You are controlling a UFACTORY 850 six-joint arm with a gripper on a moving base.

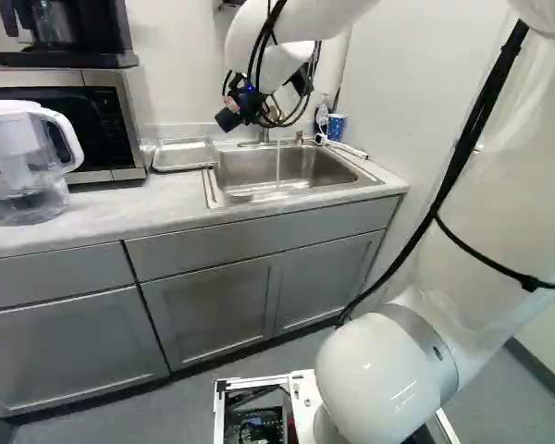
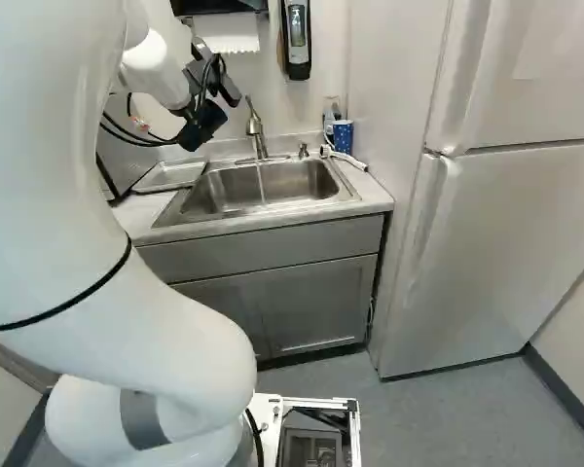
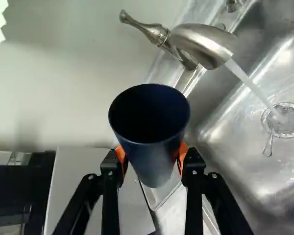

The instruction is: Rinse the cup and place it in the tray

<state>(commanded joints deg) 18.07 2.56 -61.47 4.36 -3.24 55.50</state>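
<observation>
High in the left base view's middle, the gripper point(image 3: 152, 154), spread to the dark cup's point(image 3: 149, 129) width, clasps it from both sides; ease its mouth under the running water point(image 3: 254, 87), clear of the tap point(image 3: 203, 45), then drain it before approaching the tray point(image 1: 185, 154), upper left.

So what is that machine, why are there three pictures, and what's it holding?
It's a robot: one big white arm riding on a moving base. Two pictures come from cameras on that base, behind the arm, one at its left and one at its right. They show the same kitchen. The third comes from the arm's wrist, looking along its black gripper with orange pads, which pinches a dark blue, round cup.

Water runs from the silver metal faucet into the steel sink. On the pale counter are a shallow silver tray and a clear pitcher with a white lid.
</observation>
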